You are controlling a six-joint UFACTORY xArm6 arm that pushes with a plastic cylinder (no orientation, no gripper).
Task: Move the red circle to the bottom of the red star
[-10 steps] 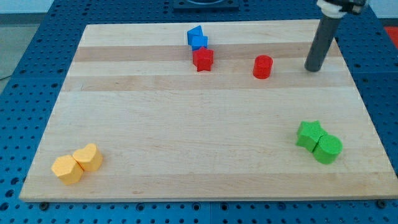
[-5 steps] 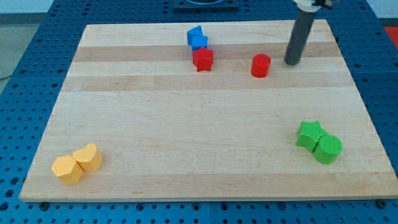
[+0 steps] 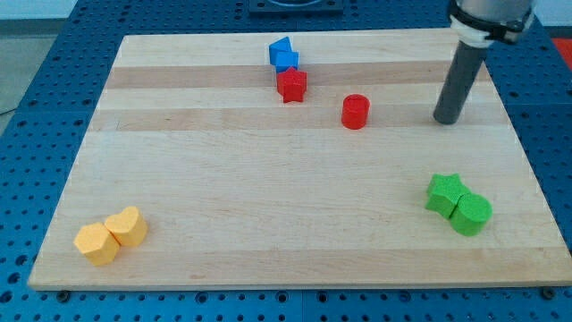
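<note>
The red circle (image 3: 355, 112) lies on the wooden board (image 3: 268, 197), below and to the right of the red star (image 3: 291, 85). The red star sits near the view's top centre, touching the blue blocks above it. My tip (image 3: 444, 120) rests on the board well to the right of the red circle, apart from it, at about the same height in the view.
Two blue blocks (image 3: 283, 55) sit just above the red star. A green star (image 3: 444, 193) and a green circle (image 3: 471, 215) lie at the lower right. Two yellow blocks (image 3: 111, 235) lie at the lower left.
The red circle has slid down and to the left, closer to the red star. My tip came in beside it, then drew back to the right and lower in the view.
</note>
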